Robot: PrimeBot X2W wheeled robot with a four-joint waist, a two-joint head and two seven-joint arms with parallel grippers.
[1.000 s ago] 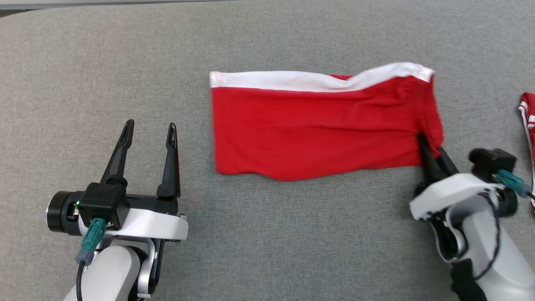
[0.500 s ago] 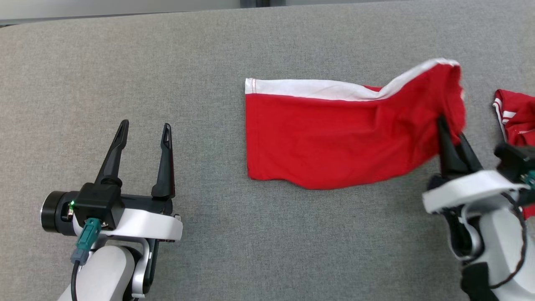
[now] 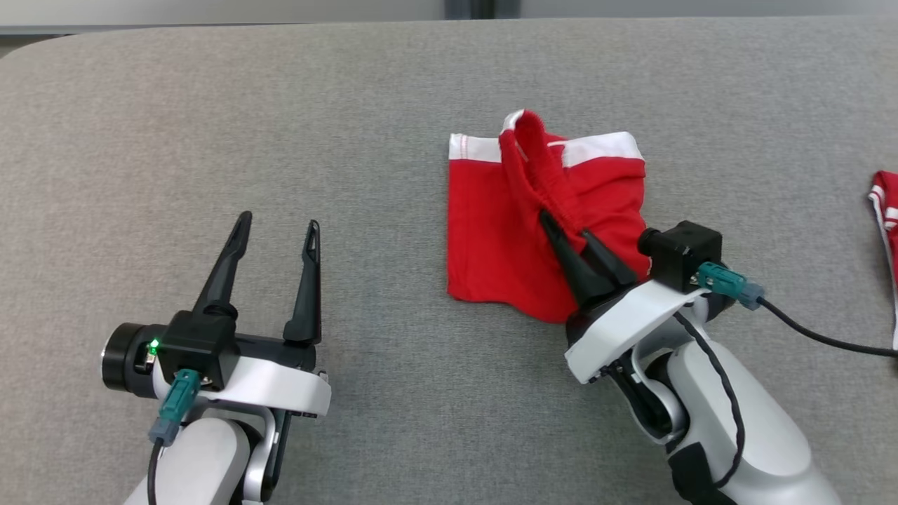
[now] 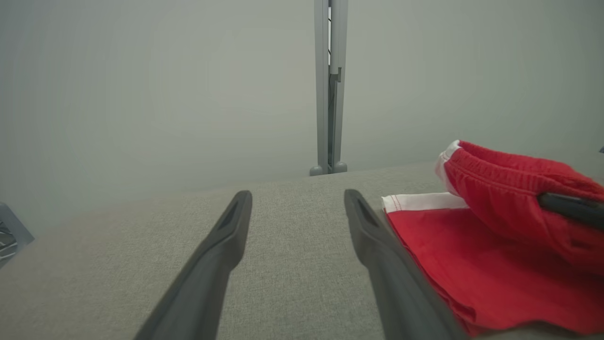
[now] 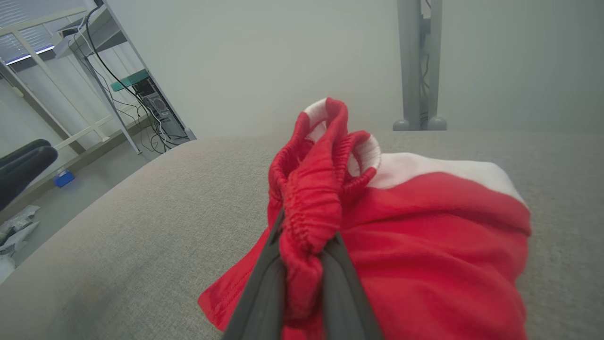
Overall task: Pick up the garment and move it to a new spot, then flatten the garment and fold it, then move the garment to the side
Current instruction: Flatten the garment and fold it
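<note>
- Red, white-banded garment (image 3: 484,231): doubled over on the grey tabletop (image 3: 351,105).
- Right end effector (image 3: 563,226): clamped on the garment's bunched elastic edge, raised over the lower layer.
- Left end effector (image 3: 279,219): jaws apart, left of the garment.

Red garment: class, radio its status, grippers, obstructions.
Right gripper shut on elastic edge of red fabric garment, lifted over the rest. Left gripper open, clear. Other red-white cloth far right, no obstruction.
</note>
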